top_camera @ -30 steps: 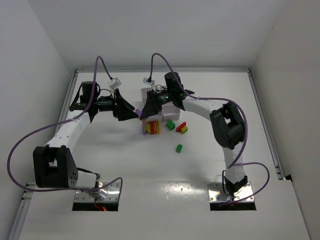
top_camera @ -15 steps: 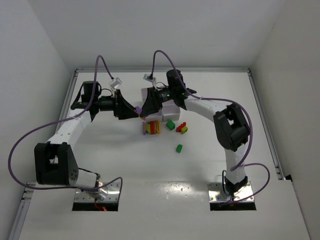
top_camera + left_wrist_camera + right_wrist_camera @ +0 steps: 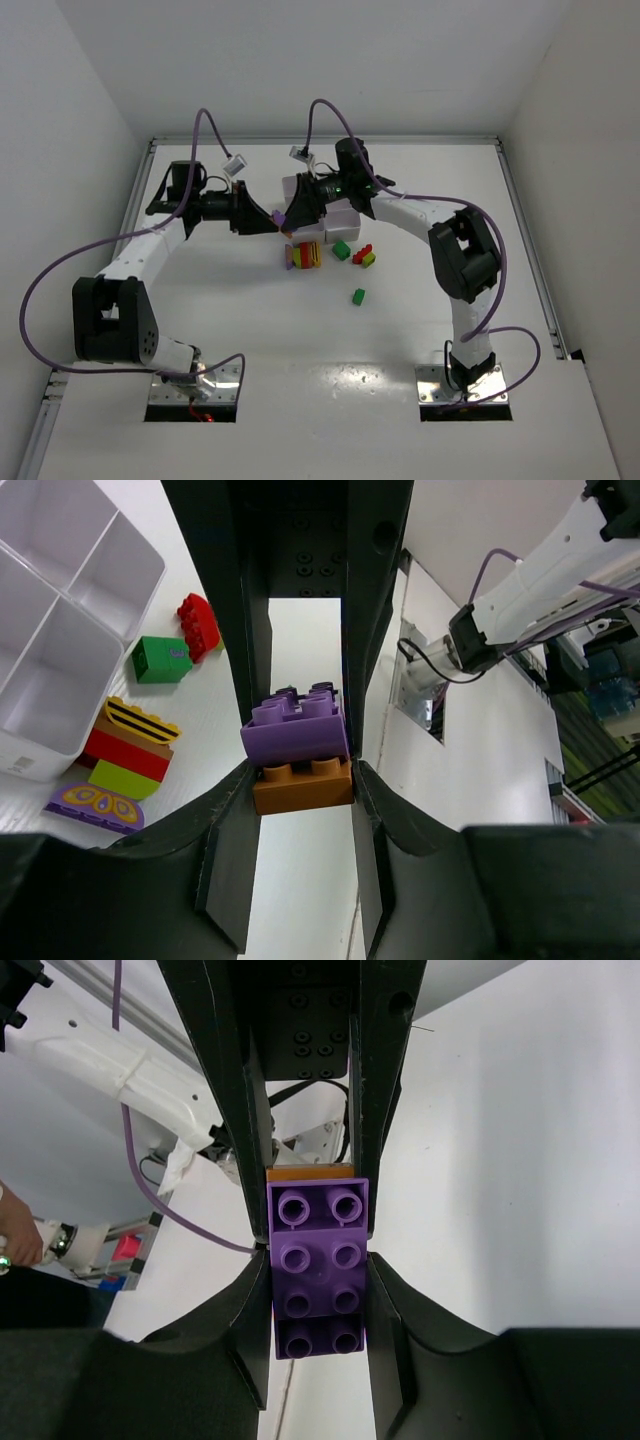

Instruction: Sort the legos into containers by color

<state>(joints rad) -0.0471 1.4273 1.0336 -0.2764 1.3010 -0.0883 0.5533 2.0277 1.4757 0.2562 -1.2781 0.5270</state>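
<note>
1. Overhead view: the left gripper (image 3: 270, 222) and right gripper (image 3: 289, 216) meet tip to tip over the far middle of the white table (image 3: 300, 340). A purple brick (image 3: 278, 217) sits between them. This view is too small to show how each pair of jaws grips.
2. Overhead view: the white containers (image 3: 345, 215) stand at three o'clock from that meeting point, just beside it and partly hidden under the right arm.
3. Overhead view: loose legos lie on the table.
   - A striped stack (image 3: 306, 254) lies near, at five o'clock from the grippers.
   - A green brick (image 3: 342, 250) and a red brick (image 3: 362, 253) lie at three o'clock from the stack.
   - A lone green brick (image 3: 358, 296) lies apart, between four and five o'clock.
4. Left wrist view: the left gripper (image 3: 303, 775) is pinching an orange brick (image 3: 303, 785) at the centre of the picture. The purple brick (image 3: 296, 730) is joined to it on the twelve o'clock side, and the two touch.
5. Left wrist view:
   - The containers (image 3: 62, 578) fill the ten o'clock corner.
   - The green brick (image 3: 160, 660) and red brick (image 3: 200, 625) lie together just beside their three o'clock edge.
   - The stack (image 3: 128, 748), layered yellow-striped, red and lime, lies at eight o'clock, close to the containers' near wall.
   - A purple plate (image 3: 95, 805) touches the stack's lower side.
6. Right wrist view: the right gripper (image 3: 318, 1260) is pressed against the long sides of the purple brick (image 3: 318, 1290), whose eight studs face the camera. A strip of the orange brick (image 3: 310, 1173) shows at the twelve o'clock end, touching it.
</note>
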